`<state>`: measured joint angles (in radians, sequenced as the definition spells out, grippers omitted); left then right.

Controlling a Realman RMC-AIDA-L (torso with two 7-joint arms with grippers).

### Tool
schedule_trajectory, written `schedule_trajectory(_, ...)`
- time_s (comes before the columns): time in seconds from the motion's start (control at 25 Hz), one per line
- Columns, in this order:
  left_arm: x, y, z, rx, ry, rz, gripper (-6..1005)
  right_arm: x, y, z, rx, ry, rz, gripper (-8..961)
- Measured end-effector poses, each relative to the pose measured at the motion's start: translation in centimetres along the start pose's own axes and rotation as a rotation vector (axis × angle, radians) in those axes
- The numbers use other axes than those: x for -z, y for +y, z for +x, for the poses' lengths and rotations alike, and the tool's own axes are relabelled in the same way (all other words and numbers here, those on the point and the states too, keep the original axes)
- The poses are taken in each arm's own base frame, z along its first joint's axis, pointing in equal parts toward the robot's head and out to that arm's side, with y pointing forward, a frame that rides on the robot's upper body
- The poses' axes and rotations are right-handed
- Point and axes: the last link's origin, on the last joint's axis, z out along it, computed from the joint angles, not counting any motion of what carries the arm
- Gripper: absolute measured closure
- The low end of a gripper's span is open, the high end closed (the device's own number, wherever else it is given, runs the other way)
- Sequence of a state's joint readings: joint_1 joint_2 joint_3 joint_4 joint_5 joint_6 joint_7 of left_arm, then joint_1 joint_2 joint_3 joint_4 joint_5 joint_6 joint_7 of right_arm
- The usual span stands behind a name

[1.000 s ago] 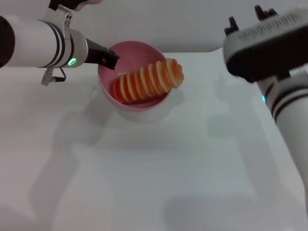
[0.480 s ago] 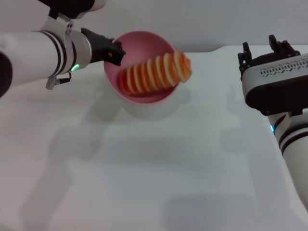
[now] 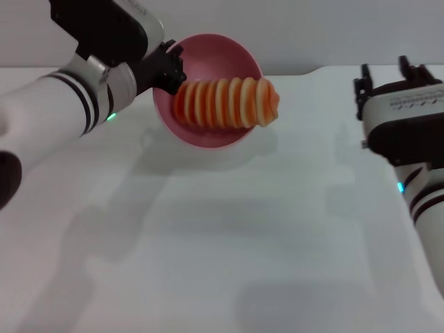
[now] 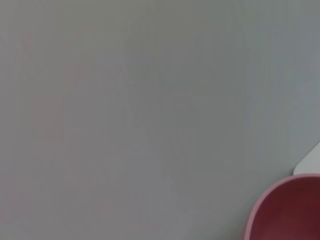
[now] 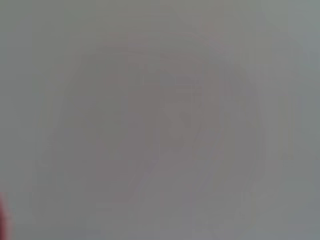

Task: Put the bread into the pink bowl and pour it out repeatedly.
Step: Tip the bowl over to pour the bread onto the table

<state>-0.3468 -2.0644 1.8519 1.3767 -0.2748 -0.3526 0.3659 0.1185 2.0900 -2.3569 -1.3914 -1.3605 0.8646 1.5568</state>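
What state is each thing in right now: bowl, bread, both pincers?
pink bowl: lifted off the table, tipped toward the camera, held at its rim.
bread: lying across the tilted bowl, one end past the rim.
left pincer: shut on the bowl's rim.
right pincer: raised at the right, holding nothing.

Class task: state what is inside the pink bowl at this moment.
The bread lies inside the pink bowl, which the left gripper holds tilted; one end sticks past the rim. The bowl's bottom beneath the loaf is covered.
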Motion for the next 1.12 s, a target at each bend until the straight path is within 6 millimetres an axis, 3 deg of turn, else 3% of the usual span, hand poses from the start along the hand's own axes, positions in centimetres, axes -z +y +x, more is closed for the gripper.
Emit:
schedule_trajectory(0.24,0.1,0.0,-0.4,-0.002,0.003,0.008,952,-0.6,-1.4,0.4,-0.027,0.024,0.031,446)
schedule_trajectory(0.48,0.0,0.1,-0.4,-0.006,0.004,0.005,952,-2.3,-2.3,1.8,-0.174,0.127,-0.090,446)
schedule_trajectory(0.76,-0.2,0.2,-0.2,-0.012,0.005,0.001,952,-3.1,-4.9,0.7,-0.324,0.120,-0.273,446)
schedule_trajectory(1.12,-0.5,0.4,0.0,-0.024,0.009,-0.008,952,-4.6,-7.6,0.7,-0.369,0.158,-0.279,446)
